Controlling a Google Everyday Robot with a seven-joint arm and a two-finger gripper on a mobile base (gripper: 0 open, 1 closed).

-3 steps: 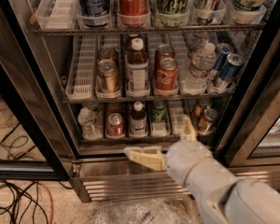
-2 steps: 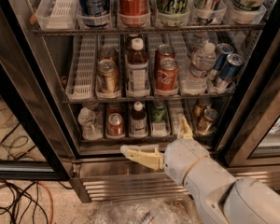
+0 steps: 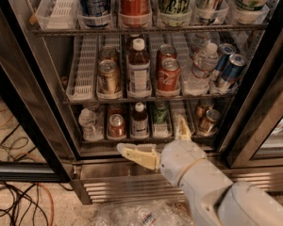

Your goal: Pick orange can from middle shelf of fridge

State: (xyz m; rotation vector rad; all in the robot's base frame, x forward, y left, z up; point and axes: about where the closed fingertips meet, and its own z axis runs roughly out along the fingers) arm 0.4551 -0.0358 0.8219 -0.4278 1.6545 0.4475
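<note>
Now moving left, low at the front of the open fridge (image 3: 104,171) with the gripper (image 3: 150,133) released and spread wide, gripping nothing, one finger (image 3: 137,154) aimed left along the steel sill and the other aimed up in front of the bottom rack. Up and to the left of it, well apart: the orange can (image 3: 108,76), upright at the front of a white lane on the middle shelf (image 3: 85,97). Just right of that can, above the gripper, a white-capped bottle (image 3: 138,72) and then red Coca-Cola cans (image 3: 168,76).

one end effector (image 3: 151,135) low, three coca-cola cans (image 3: 168,74)
</note>
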